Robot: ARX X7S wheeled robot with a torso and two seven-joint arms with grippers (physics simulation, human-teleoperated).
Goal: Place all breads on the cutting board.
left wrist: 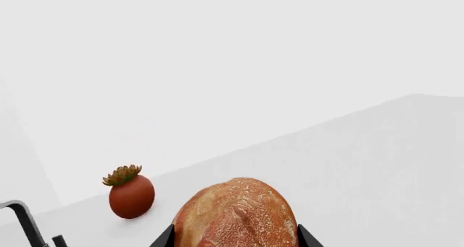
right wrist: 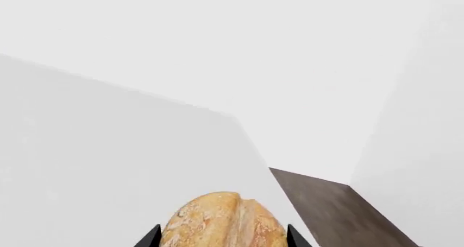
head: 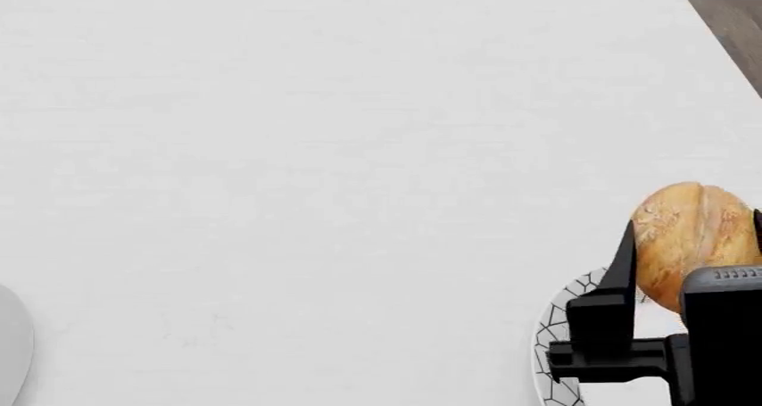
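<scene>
Right gripper (head: pixel 702 245) closed on the paler golden-tan roll (head: pixel 694 230), black fingers (head: pixel 619 272) pressed on both flanks; the right wrist view shows the same roll (right wrist: pixel 223 221) wedged between the two finger tips, floury crust with a scored seam down the middle. Just under and beside this gripper, the rim of a white plate with black cracked-mosaic edge (head: pixel 558 335), roll held above it, not resting in it. Left gripper (left wrist: pixel 236 240) clamped on the dark reddish-brown roll (left wrist: pixel 236 214), crusty, mottled, rounded dome, fingers touching both sides. Just beside that gripper on the white table (head: pixel 310 156) sits a small red-brown round fruit with a spiky green-tan crown (left wrist: pixel 130 192), apart from the roll. A thin dark metal frame piece (left wrist: pixel 25 222) at that view's edge, cannot tell what it is. Curved pale grey edge (head: pixel 12 343) far from the right gripper. Dark wood floor (right wrist: pixel 333 214) past the table edge. Cutting board not in view.
</scene>
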